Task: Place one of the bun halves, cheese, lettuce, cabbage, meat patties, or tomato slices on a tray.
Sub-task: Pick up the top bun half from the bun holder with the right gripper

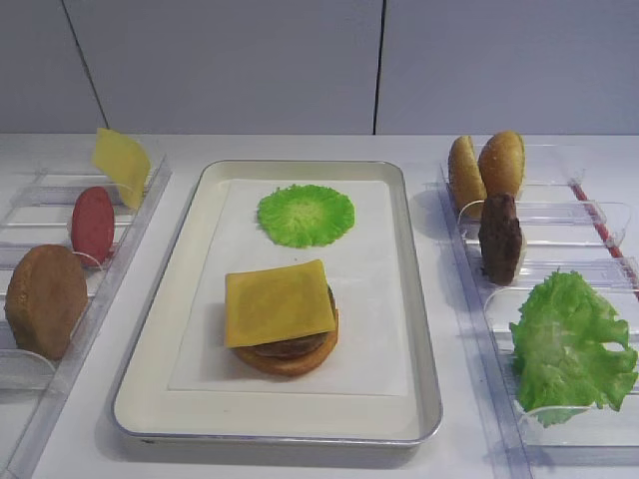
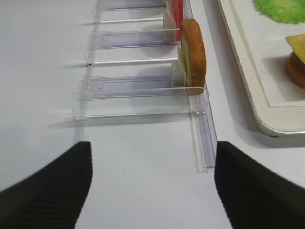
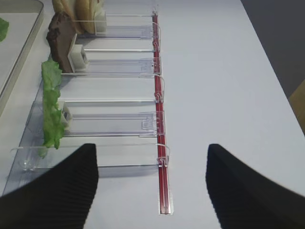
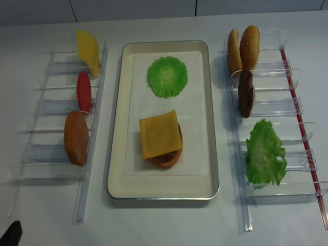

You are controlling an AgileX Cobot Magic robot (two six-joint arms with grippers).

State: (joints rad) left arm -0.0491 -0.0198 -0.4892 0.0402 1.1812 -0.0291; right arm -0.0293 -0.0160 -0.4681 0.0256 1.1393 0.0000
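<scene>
So the tray (image 1: 419, 329) is sitting in the middle of the white worktop (image 4: 164, 225), and I'm using it as the reference for everything. On its paper liner, toward the near end, a cheese slice (image 1: 280, 301) is lying on top of a meat patty (image 1: 300, 347), which is resting on a flat bottom bun (image 1: 295, 362). Toward the far end of the tray, the cabbage (image 1: 306, 215) is lying flat, well apart from that stack.

Right of the tray, a clear rack (image 4: 287, 107) is holding two bun halves (image 1: 486, 168) standing on edge at the far end, then a second meat patty (image 1: 500, 238) upright, then the lettuce (image 1: 571, 349) at the near end.

Left of the tray, another clear rack (image 4: 51, 107) is holding a spare cheese slice (image 1: 122, 166) at the far end, the tomato slice (image 1: 92, 224) upright in the middle, and a darker brown bun (image 1: 45, 299) nearest.

The right tool (image 3: 152, 186) is hanging short of the near end of the right rack with its fingers (image 3: 62, 191) spread, pinching nothing. The left tool (image 2: 152, 186) is hovering near the left rack's end, fingers (image 2: 52, 186) also spread wide and empty.
</scene>
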